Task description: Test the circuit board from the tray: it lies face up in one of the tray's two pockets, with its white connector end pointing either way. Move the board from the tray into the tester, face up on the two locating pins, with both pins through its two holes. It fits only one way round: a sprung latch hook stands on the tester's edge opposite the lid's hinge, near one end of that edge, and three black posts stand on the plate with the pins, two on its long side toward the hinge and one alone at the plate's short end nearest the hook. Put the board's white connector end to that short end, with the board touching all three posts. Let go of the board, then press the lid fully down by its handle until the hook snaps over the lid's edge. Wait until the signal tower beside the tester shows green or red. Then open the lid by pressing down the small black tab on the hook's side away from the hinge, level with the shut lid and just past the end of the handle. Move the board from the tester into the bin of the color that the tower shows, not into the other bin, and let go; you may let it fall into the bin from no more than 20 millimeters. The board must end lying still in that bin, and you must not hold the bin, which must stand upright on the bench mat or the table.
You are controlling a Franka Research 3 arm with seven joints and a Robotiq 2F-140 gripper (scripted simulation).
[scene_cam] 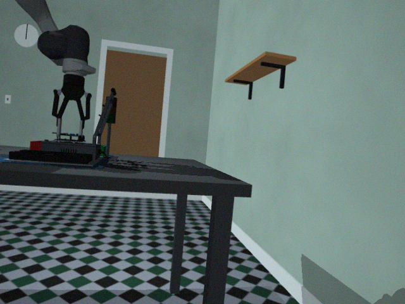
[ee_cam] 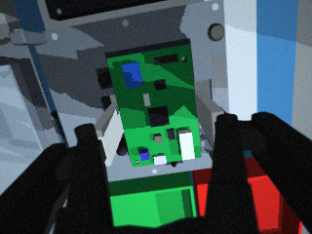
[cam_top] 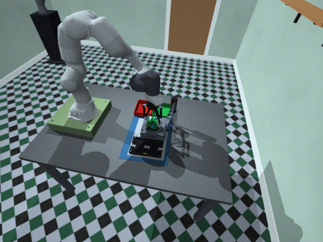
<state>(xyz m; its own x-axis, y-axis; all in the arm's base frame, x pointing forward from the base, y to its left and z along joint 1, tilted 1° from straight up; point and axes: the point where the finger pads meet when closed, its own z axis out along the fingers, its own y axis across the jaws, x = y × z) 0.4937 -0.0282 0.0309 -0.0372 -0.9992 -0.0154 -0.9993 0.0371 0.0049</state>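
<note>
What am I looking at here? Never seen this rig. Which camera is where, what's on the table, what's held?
A grey robot arm stands on a table. One picture looks down from above, one from the side at table height, and one from the arm's wrist. On a blue mat sit a black tray, a grey tester with its lid raised, and a red bin and a green bin. The tool grips a green circuit board over the tester.
</note>
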